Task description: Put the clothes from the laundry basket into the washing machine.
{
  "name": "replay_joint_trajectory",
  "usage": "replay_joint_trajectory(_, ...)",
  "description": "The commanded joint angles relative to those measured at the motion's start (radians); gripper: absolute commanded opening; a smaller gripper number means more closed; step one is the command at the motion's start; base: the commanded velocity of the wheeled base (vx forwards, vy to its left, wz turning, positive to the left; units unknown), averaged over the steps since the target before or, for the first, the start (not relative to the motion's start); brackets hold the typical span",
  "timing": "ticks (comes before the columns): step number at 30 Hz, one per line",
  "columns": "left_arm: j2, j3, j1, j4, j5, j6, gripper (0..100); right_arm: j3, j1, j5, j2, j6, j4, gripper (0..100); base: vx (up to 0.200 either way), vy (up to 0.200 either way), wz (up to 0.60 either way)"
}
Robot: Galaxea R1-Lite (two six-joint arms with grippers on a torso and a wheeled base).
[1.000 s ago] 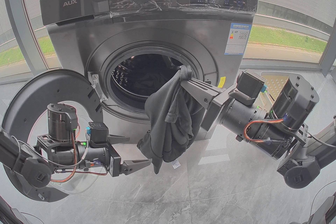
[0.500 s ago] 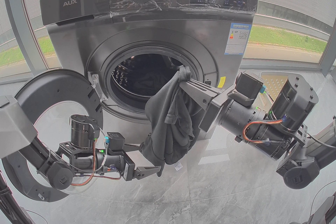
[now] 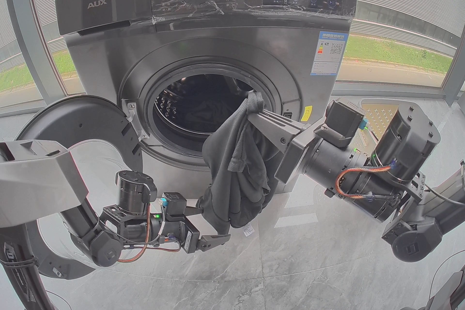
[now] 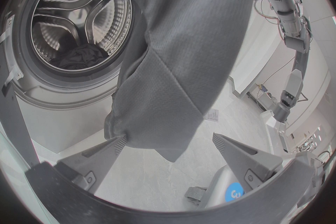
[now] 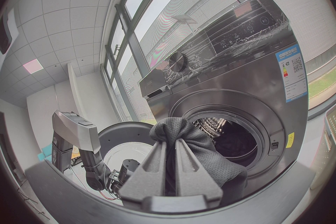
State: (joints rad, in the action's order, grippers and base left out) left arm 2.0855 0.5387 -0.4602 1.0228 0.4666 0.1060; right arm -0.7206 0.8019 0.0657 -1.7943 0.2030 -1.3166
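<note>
A grey garment (image 3: 237,165) hangs in front of the washing machine's (image 3: 208,35) open drum (image 3: 198,105). My right gripper (image 3: 255,116) is shut on its top end, just at the right rim of the opening; the right wrist view shows the cloth (image 5: 196,144) bunched between the closed fingers (image 5: 155,165). My left gripper (image 3: 213,224) is low, at the garment's bottom end, open. In the left wrist view the hem (image 4: 157,130) hangs between the two fingers and touches one fingertip (image 4: 117,142). A dark piece of clothing (image 4: 78,56) lies inside the drum.
The round door (image 3: 72,127) stands swung open to the left, right behind my left arm. Pale marble floor (image 3: 300,257) spreads in front of the machine. Windows run behind it.
My left arm has moved right and downward, bringing its open gripper up to the garment's lower end. The right gripper and the garment's top have barely shifted.
</note>
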Motion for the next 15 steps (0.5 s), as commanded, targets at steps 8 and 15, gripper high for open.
replay_joint_trajectory(8, 0.122, 0.06, -0.012, 0.068, -0.048, 0.003, 100, 0.0, 0.008, 0.0, 0.001, 0.001, -0.001, 0, 0.0, 0.0, 0.0)
replay_joint_trajectory(15, 0.163, 0.106, -0.011, 0.094, -0.072, 0.012, 0, 0.007, 0.008, 0.0, 0.006, 0.001, -0.001, 0, 0.0, 0.0, 0.0)
